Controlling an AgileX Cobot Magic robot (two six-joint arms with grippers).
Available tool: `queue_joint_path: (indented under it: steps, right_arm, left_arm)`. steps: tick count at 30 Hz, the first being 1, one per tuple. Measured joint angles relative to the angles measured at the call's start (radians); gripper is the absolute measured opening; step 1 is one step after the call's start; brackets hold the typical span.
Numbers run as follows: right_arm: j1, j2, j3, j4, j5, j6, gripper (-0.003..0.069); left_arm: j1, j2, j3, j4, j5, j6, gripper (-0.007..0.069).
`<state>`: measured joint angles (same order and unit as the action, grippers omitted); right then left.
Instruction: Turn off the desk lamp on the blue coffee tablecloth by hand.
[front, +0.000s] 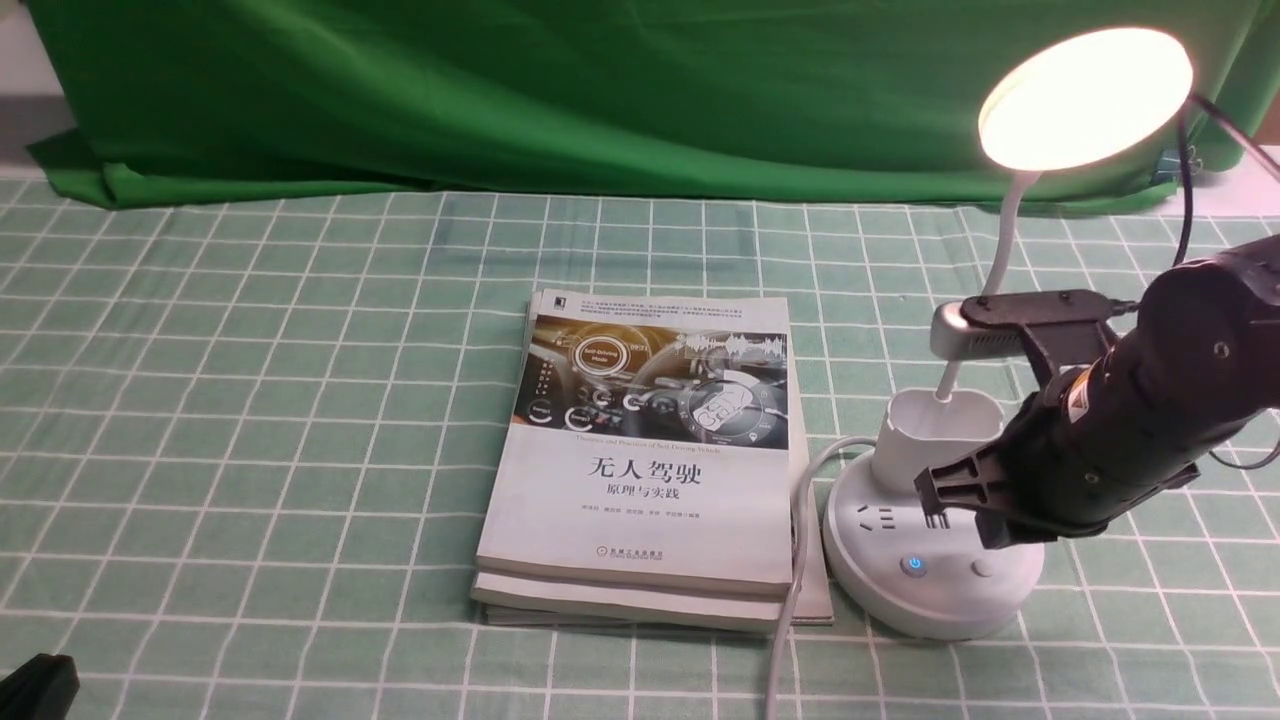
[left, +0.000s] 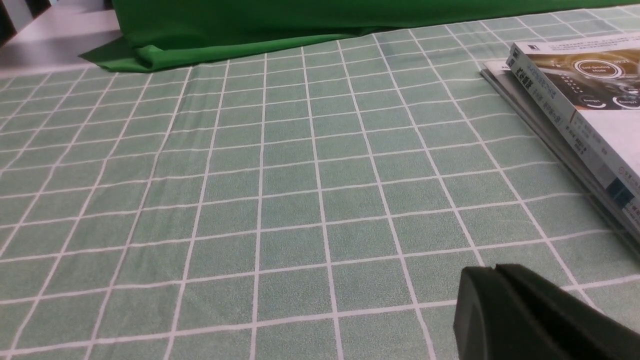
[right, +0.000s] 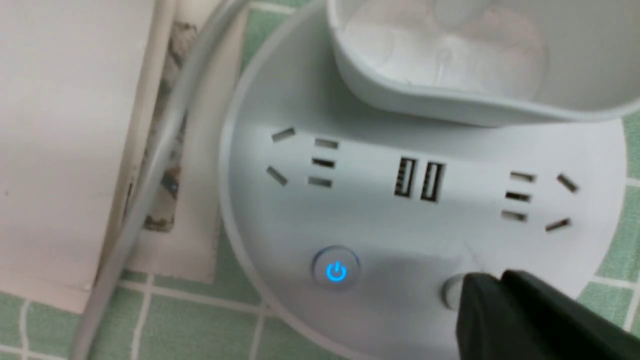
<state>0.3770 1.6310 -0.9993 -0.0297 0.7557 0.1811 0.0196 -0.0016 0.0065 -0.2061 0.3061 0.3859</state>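
The white desk lamp stands at the right on the pale green checked tablecloth (front: 250, 400). Its disc head (front: 1085, 95) glows. On its round base (front: 930, 590) a power button (front: 913, 565) shows a blue light, and a plain button (front: 983, 568) sits beside it. My right gripper (front: 1000, 535) is shut and hovers low over the base. In the right wrist view its tip (right: 492, 280) covers part of the plain button (right: 452, 292), beside the blue-lit button (right: 336, 271); I cannot tell whether it touches. My left gripper (left: 492, 272) is shut and empty, well above the cloth, at the near left corner in the front view (front: 35, 685).
A stack of books (front: 650, 450) lies left of the lamp base and shows in the left wrist view (left: 575, 90). A white cable (front: 790, 600) runs from the base toward the near edge. A dark green backdrop cloth (front: 500, 90) hangs behind. The cup-shaped holder (front: 935, 430) stands on the base.
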Motion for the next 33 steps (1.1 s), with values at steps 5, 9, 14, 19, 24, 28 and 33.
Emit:
queue_joint_path:
  steps: [5, 9, 14, 19, 24, 28, 33]
  right_arm:
    - [0.0, 0.069, 0.0, 0.0, -0.005, -0.003, 0.0041]
    - [0.0, 0.087, -0.008, -0.003, -0.005, -0.008, 0.0043]
    - [0.0, 0.079, -0.008, -0.004, -0.004, -0.017, 0.0042]
    - [0.0, 0.039, -0.002, -0.003, -0.001, -0.017, 0.0042]
    - [0.0, -0.006, -0.002, -0.003, 0.0, -0.017, 0.0042]
    - [0.0, -0.014, -0.002, -0.003, 0.006, -0.021, 0.0042]
    - [0.01, -0.1, 0.017, -0.003, 0.035, -0.023, 0.0042]
  left_arm:
    - [0.0, 0.0, 0.0, 0.0, 0.0, 0.0, 0.0]
    - [0.0, 0.0, 0.0, 0.0, 0.0, 0.0, 0.0]
    - [0.0, 0.0, 0.0, 0.0, 0.0, 0.0, 0.0]
    - [0.0, 0.0, 0.0, 0.0, 0.0, 0.0, 0.0]
    - [0.0, 0.0, 0.0, 0.0, 0.0, 0.0, 0.0]
    - [0.0, 0.0, 0.0, 0.0, 0.0, 0.0, 0.0]
    - [0.0, 0.0, 0.0, 0.0, 0.0, 0.0, 0.0]
